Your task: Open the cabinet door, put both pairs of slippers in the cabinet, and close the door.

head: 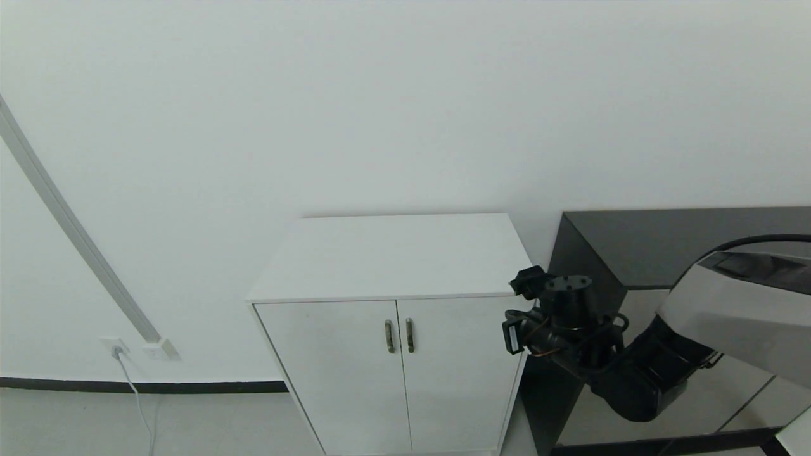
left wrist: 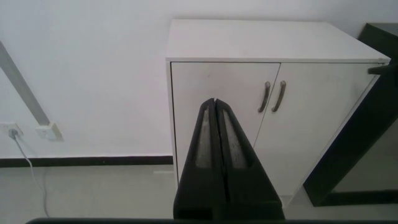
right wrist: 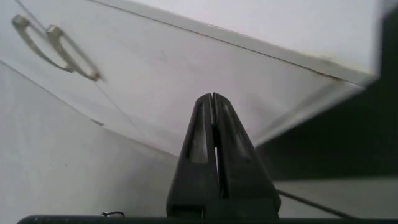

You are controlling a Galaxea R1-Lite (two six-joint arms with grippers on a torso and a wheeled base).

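We've got the cabinet (head: 393, 259) straight ahead of our L claw (left wrist: 215, 106), its handles (head: 389, 335) ahead & to the right. R claw (right wrist: 213, 102) sits by the cabinet's right front edge, w/ the side unit (head: 665, 244) behind-right of it.

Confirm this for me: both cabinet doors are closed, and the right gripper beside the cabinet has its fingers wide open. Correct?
Wrong on one point: the right gripper has its fingers shut together, not open, as the right wrist view shows. Both cabinet doors are closed, and that gripper is beside the cabinet.
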